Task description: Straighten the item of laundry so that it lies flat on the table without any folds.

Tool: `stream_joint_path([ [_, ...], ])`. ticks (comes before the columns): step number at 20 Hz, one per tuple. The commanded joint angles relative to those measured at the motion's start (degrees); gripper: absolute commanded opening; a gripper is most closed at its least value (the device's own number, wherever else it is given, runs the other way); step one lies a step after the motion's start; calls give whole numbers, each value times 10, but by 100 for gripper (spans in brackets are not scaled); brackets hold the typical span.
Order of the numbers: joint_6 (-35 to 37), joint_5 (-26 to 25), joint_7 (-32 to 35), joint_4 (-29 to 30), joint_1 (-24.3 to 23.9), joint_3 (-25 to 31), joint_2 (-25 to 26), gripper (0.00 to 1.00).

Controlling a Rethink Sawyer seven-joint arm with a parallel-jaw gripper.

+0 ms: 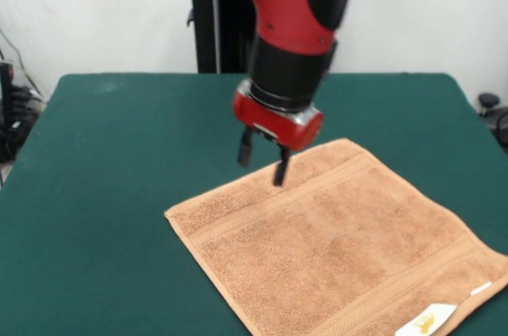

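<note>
Green felt covers the bench point(103, 161), and to the left of the towel this surface is bare. The towel point(341, 249) is the landmark for all places here. It is orange-tan terry cloth, and it lies spread out on the bench, turned so that one corner points to the left and another corner points away toward the far side. Woven border bands run along two opposite sides. I see no fold on the visible part; the near part goes out of the picture at the bottom, so I cannot judge that part.

Above the far-left edge of the towel hangs the end effector point(263, 158), under the red and black arm point(278, 2). Its two dark fingers are apart, with a wide gap, and nothing is between them. The tips are well above the cloth, not touching it.

At the right lower corner of the towel lies a white care tag point(427, 320).

My judgement: the towel is light, soft and limp, not slippery on felt, and not fragile. It will bend and drag, not slide as one piece. A hemmed edge or a corner is the best place to take hold, pinching only one layer.
</note>
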Motion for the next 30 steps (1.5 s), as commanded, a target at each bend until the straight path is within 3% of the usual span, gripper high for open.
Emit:
stream_joint_path([
  [1,31,53,136,-33,46,25,64,100],
  [16,13,75,114,-69,67,2,176,100],
  [24,59,98,164,-129,105,-65,263,100],
  [30,108,119,161,-168,109,-79,308,100],
])
